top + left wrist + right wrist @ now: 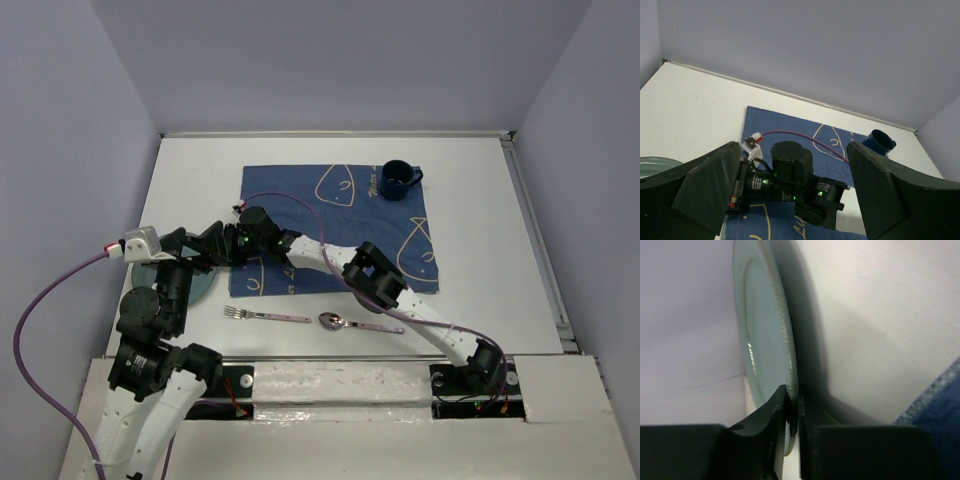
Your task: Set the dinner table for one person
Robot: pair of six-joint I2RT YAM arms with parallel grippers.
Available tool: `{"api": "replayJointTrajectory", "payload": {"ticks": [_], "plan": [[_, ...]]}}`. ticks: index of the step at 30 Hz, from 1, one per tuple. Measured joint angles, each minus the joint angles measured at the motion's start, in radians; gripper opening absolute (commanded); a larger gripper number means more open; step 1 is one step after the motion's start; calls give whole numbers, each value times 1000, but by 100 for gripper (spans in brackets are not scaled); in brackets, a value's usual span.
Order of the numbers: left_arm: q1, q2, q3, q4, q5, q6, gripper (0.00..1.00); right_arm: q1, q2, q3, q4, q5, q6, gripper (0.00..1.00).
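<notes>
A pale green plate (205,287) lies on the white dinner table (480,230) at the left, partly hidden under my left arm. In the right wrist view its beaded rim (790,390) sits between the two dark fingers of my right gripper (793,402), which is shut on the plate (762,340). My right arm reaches leftward across the dark blue cloth (340,215). My left gripper (792,150) hangs wide open above the right arm's wrist, holding nothing; the plate's edge (655,164) shows at its lower left.
A fork (265,316) and a spoon (350,322) lie side by side near the table's front edge. A dark blue mug (397,180) stands on the cloth's far right corner, also the mug (879,141) in the left wrist view. Walls enclose the table.
</notes>
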Motion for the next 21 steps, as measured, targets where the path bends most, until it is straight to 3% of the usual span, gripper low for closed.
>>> {"api": "replayJointTrajectory", "payload": {"ticks": [14,21], "plan": [[4,0,0,6,6,12,99,-2,11,-3,98,-31,71,0],[38,-15,0,9,17,14,99,-14,-54,-63,92,-6,-14,0]]}}
